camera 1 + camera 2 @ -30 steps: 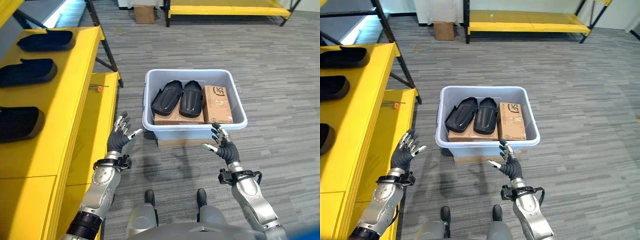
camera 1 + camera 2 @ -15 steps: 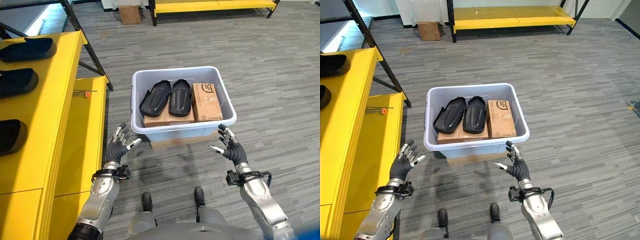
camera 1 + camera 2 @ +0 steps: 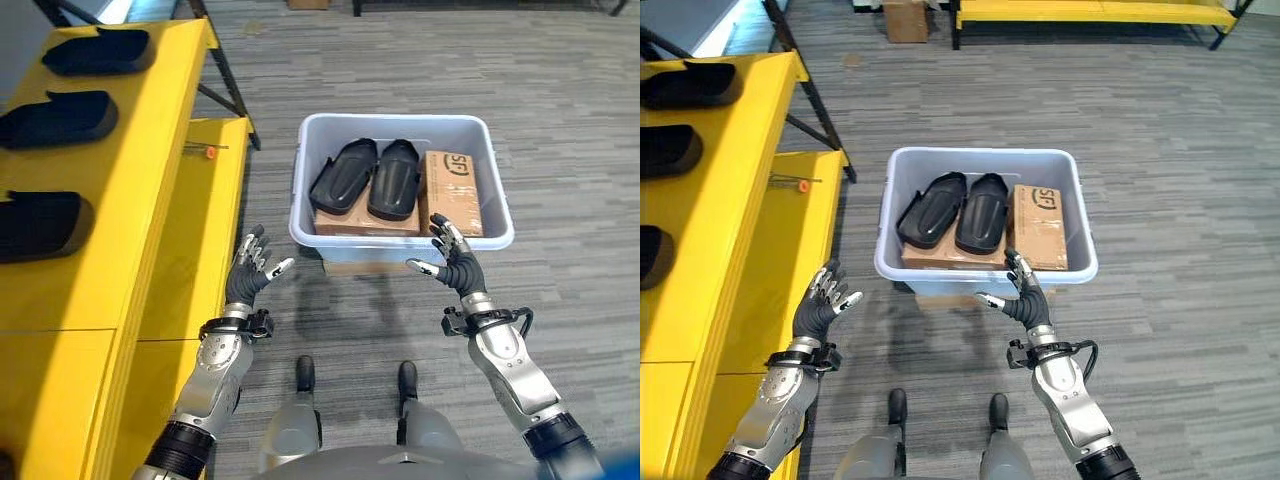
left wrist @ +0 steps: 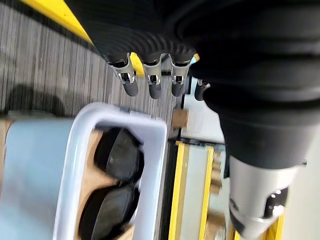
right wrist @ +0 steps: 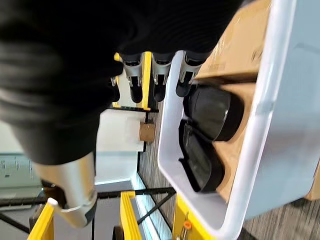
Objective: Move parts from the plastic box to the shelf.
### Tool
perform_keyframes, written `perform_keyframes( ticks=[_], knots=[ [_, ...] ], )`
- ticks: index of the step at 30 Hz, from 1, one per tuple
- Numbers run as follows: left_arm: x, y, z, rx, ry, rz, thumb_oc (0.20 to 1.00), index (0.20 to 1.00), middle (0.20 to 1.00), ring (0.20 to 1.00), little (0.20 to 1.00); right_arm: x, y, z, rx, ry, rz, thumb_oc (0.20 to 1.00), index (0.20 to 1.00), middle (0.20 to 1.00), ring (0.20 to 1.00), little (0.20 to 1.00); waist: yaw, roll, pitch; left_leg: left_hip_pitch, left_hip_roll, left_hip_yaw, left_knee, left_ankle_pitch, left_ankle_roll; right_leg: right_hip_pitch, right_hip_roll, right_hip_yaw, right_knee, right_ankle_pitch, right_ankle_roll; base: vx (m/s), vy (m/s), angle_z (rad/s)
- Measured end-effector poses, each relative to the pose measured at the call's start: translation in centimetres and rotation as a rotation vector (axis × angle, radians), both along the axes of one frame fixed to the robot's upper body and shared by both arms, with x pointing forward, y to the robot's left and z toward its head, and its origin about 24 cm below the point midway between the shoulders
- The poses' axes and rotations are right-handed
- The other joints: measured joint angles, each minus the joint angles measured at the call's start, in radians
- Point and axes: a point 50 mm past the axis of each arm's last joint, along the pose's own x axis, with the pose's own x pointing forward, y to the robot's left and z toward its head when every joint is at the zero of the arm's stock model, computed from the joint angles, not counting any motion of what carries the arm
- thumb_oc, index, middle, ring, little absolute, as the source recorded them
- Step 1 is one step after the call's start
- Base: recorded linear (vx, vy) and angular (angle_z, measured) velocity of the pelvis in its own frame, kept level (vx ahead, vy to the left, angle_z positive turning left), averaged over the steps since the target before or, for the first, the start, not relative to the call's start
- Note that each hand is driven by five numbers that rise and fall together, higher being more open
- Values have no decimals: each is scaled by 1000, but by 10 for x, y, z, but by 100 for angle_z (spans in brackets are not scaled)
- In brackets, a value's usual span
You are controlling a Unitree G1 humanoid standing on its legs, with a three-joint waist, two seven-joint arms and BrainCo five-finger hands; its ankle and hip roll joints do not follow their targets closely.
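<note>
A pale grey plastic box [image 3: 398, 239] stands on the floor ahead of me. Inside it two black moulded parts [image 3: 345, 176] [image 3: 394, 178] lie side by side on a brown carton, with a second carton [image 3: 452, 192] to their right. The yellow shelf [image 3: 150, 160] runs along my left and bears three more black parts [image 3: 58, 118]. My left hand [image 3: 248, 276] is open, between the shelf and the box, holding nothing. Just before the box's front rim, my right hand [image 3: 455, 266] is open and holds nothing. Its fingers [image 5: 160, 85] show beside the box rim [image 5: 260, 125].
The plastic box rests on a flat cardboard piece [image 3: 350, 267]. A small orange-tipped tool [image 3: 205, 151] lies on the lower yellow ledge. A black shelf leg [image 3: 228, 75] slants behind it. Another yellow rack [image 3: 1090, 12] and a cardboard box [image 3: 905, 18] stand at the far end.
The camera has shifted, so the whole scene sits differently. Both hands stay open and have moved slightly; the right hand now shows closer to the box's front rim.
</note>
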Motion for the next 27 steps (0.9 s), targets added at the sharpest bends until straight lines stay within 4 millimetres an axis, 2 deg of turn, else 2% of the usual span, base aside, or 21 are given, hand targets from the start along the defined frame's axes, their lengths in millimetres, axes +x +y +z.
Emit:
perform_keyframes(
  ticks=[2, 4, 5, 6, 7, 8, 9, 11, 12, 14, 15, 16, 17, 18, 19, 21, 24, 25, 27],
  knots=[
    [0, -2, 0, -5, -2, -6, 1000, 1000, 1000, 1000, 1000, 3, -4, 4, -10, -17, -8, 1000, 1000, 1000, 1000, 1000, -2, 33, 10, 0, 13, -8, 18, -5, 14, -50, -3, 9, 116, 0, 0, 49, 221, 18],
    [-1, 1, -1, 19, 6, -8, 1000, 1000, 1000, 1000, 1000, 1, 3, 1, 4, -4, 7, 1000, 1000, 1000, 1000, 1000, -12, 40, 17, 30, -17, 9, 37, -21, 43, -139, -29, 22, 315, 28, -11, 96, 130, -8],
    [-2, 3, -2, 27, 10, -5, 1000, 1000, 1000, 1000, 1000, 1, 6, 2, 16, -8, 12, 1000, 1000, 1000, 1000, 1000, -6, 46, 18, 28, -16, 20, 47, -28, 51, -159, -38, 28, 361, 59, -20, 279, 75, -26],
    [-4, 4, -3, 34, 16, -4, 1000, 1000, 1000, 1000, 1000, 1, 9, 2, 31, -8, 17, 1000, 1000, 1000, 1000, 1000, -8, 47, 21, 46, -22, 25, 29, -28, 69, -197, -50, 7, 411, 37, -11, 377, 30, -41],
    [-6, 6, -4, 38, 24, -2, 1000, 1000, 1000, 1000, 1000, 1, 12, 1, 45, -7, 22, 1000, 1000, 1000, 1000, 1000, -10, 46, 20, 61, -26, 32, 1, -21, 76, -215, -48, -5, 364, -9, -8, 322, -106, -36],
    [-6, 8, -4, 40, 25, 4, 1000, 1000, 1000, 1000, 1000, 1, 14, 4, 55, -13, 35, 1000, 1000, 1000, 1000, 1000, -14, 42, 19, 61, -29, 45, -15, -14, 73, -207, -43, -9, 208, -12, 12, 271, -162, -19],
    [-6, 9, -4, 41, 22, 9, 1000, 1000, 1000, 1000, 1000, 1, 14, 4, 61, -16, 36, 1000, 1000, 1000, 1000, 1000, -29, 26, 20, 63, -40, 46, -21, -9, 75, -190, -51, -9, 60, 1, 32, 238, -153, -3],
    [-5, 11, -5, 41, 28, 18, 1000, 1000, 1000, 1000, 1000, 1, 15, 4, 65, -14, 36, 1000, 1000, 1000, 1000, 1000, -39, 2, 19, 64, -51, 48, -21, -9, 75, -190, -65, -23, -44, 29, 47, 191, -140, 6],
    [-8, 13, -13, 43, 62, 27, 1000, 1000, 1000, 1000, 1000, 1, 15, 4, 67, -14, 37, 1000, 1000, 1000, 1000, 1000, -42, -18, 17, 84, -53, 56, -37, -10, 73, -169, -66, -44, -130, 55, 52, 228, -210, 5],
    [-14, 14, -18, 40, 85, 32, 1000, 1000, 1000, 1000, 1000, -1, 14, 2, 66, -6, 35, 1000, 1000, 1000, 1000, 1000, -43, -33, 11, 108, -52, 54, -57, -11, 60, -151, -64, -40, -135, 72, 41, 233, -228, 21],
    [-23, 13, -26, 31, 118, 31, 1000, 1000, 1000, 1000, 1000, -9, 11, -7, 69, 35, 19, 1000, 1000, 1000, 1000, 1000, -46, -66, -17, 133, -54, 25, -74, -18, 38, -93, -54, -29, -137, 96, 31, 239, -238, 43],
    [-25, 14, -27, 34, 124, 30, 1000, 1000, 1000, 1000, 1000, -12, 11, -10, 73, 47, 16, 1000, 1000, 1000, 1000, 1000, -44, -78, -27, 134, -55, 16, -75, -20, 31, -78, -52, -27, -137, 96, 31, 293, -291, 56],
    [-30, 16, -31, 33, 142, 41, 1000, 1000, 1000, 1000, 1000, -15, 10, -14, 66, 62, 21, 1000, 1000, 1000, 1000, 1000, -44, -96, -41, 145, -38, -1, -83, -28, 3, -50, -29, -34, -146, 144, 2, 194, -190, 30],
    [-34, 15, -34, 24, 155, 43, 1000, 1000, 1000, 1000, 1000, -14, 7, -13, 58, 58, 19, 1000, 1000, 1000, 1000, 1000, -44, -77, -43, 145, -3, -12, -83, -23, -24, -44, 8, -47, -145, 147, -19, 221, -239, 7],
    [-39, 9, -37, -5, 165, 30, 1000, 1000, 1000, 1000, 1000, -10, 1, -8, 27, 40, 17, 1000, 1000, 1000, 1000, 1000, -45, -28, -44, 156, 65, -13, -91, -33, -48, -35, 74, -65, -153, 136, -35, 164, -184, -11],
    [-37, 3, -37, -33, 156, 29, 1000, 1000, 1000, 1000, 1000, -7, -5, -5, -6, 29, 19, 1000, 1000, 1000, 1000, 1000, -57, -1, -51, 161, 95, -22, -87, -33, -64, -18, 102, -78, -162, 122, -49, 136, -131, -1],
    [-24, -2, -24, -51, 91, 8, 1000, 1000, 1000, 1000, 1000, -7, -11, -3, -25, 26, 11, 1000, 1000, 1000, 1000, 1000, -82, 19, -59, 166, 133, -29, -92, -35, -83, -3, 140, -94, -172, 102, -71, 213, -195, 8],
    [-22, -3, -21, -51, 80, 6, 1000, 1000, 1000, 1000, 1000, -7, -11, -4, -25, 30, 12, 1000, 1000, 1000, 1000, 1000, -87, 22, -58, 168, 147, -44, -90, -44, -97, 3, 152, -99, -172, 91, -79, 96, -84, 12],
    [-22, -2, -21, -51, 78, 2, 1000, 1000, 1000, 1000, 1000, -9, -10, -6, -22, 38, 16, 1000, 1000, 1000, 1000, 1000, -89, 20, -59, 179, 161, -45, -95, -44, -102, 13, 166, -101, -173, 85, -88, 132, -113, 6]
  ],
)
